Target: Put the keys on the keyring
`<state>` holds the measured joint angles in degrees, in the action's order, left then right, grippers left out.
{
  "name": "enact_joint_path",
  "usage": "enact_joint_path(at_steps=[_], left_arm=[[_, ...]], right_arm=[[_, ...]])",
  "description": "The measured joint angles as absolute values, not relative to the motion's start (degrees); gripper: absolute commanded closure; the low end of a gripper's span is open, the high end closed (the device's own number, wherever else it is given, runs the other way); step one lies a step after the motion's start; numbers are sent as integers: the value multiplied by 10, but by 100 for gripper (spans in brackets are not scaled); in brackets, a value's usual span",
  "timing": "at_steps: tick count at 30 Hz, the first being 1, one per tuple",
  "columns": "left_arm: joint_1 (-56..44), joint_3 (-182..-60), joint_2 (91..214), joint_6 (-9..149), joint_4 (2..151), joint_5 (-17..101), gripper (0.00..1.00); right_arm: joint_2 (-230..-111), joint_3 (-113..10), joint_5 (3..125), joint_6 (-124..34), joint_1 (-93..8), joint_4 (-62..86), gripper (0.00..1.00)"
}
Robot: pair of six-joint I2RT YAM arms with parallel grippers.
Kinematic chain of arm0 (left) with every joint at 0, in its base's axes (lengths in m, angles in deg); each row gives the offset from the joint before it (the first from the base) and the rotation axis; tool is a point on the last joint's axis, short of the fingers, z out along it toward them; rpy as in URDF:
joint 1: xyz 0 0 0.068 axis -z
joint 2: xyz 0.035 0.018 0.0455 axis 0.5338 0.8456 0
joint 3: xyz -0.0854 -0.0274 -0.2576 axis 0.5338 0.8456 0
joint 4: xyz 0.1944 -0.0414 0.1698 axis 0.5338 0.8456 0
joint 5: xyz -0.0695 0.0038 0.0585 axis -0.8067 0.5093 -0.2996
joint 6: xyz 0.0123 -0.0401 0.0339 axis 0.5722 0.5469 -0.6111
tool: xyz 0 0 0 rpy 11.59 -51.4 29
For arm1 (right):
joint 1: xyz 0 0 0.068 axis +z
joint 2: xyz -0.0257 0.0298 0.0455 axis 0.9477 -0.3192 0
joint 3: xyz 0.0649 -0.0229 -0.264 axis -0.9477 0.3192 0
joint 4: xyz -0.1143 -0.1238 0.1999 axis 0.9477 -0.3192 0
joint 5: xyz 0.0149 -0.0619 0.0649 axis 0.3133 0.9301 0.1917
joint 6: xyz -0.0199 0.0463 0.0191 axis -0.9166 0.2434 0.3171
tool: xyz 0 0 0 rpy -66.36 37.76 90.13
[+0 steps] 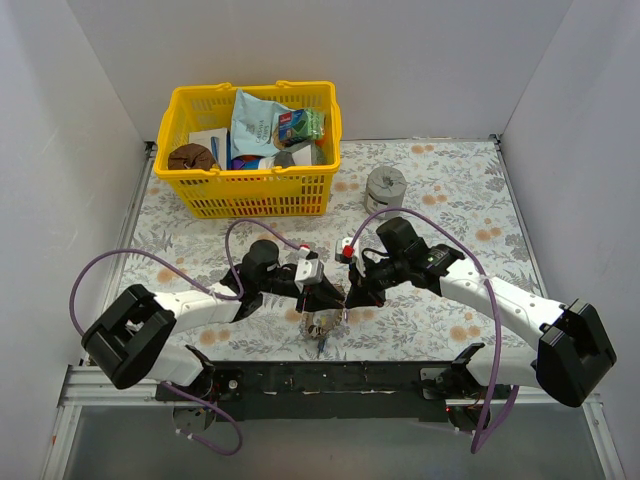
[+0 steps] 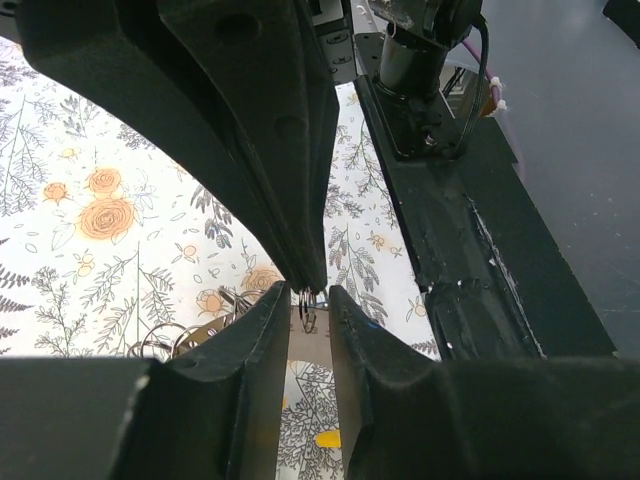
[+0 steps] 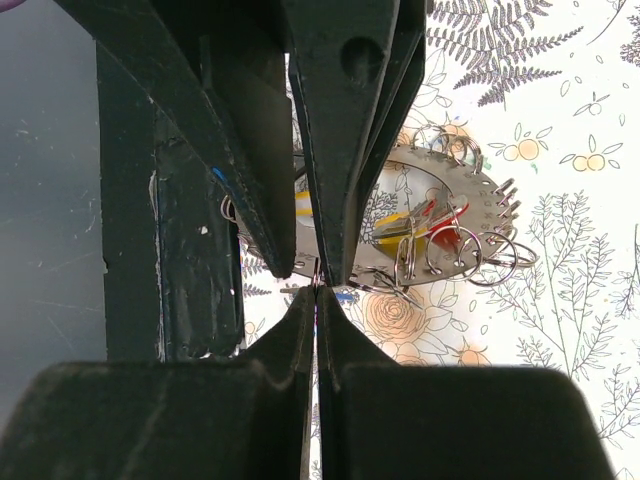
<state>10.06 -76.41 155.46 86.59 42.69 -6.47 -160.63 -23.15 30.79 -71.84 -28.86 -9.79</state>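
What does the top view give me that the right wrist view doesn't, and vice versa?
Only the top view: the yellow basket and the grey cylinder at the far side. Only the right wrist view: the holes along the rim of the keyring, the small rings hooked into them, and yellow and red keys seen through its centre hole. Both: the keyring with the left gripper and right gripper meeting at it.

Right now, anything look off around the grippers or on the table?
Nothing spilled or damaged. One thing to watch: the left gripper is still closing at the keyring, keys bunched against it, and the right gripper pinches a wire loop, all close to the table near edge. The basket and metal cylinder stand upright.
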Motion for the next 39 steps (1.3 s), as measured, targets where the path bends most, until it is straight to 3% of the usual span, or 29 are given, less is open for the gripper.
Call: enact_joint_path(at_steps=[7, 12, 19, 24, 31, 34, 39], left_arm=[[104, -777, 1562, 867, 426, -69, 98], [103, -786, 1567, 860, 436, -73, 88], [105, -786, 1568, 851, 455, -72, 88], [105, -786, 1568, 845, 462, -70, 100], [106, -787, 1569, 841, 463, -68, 99], [106, -787, 1569, 839, 463, -68, 87], [107, -787, 1569, 838, 463, -66, 96]], right_arm=[[-1606, -232, 306, -720, -286, -98, 99], [-1606, -232, 307, -723, -286, -101, 99], [-1606, -232, 307, -725, -286, -102, 99], [-1606, -232, 307, -725, -286, -102, 99], [-1606, -232, 308, -725, -286, -103, 99], [-1606, -232, 309, -725, -286, -103, 99], [-1603, -232, 311, -725, -286, -103, 99]])
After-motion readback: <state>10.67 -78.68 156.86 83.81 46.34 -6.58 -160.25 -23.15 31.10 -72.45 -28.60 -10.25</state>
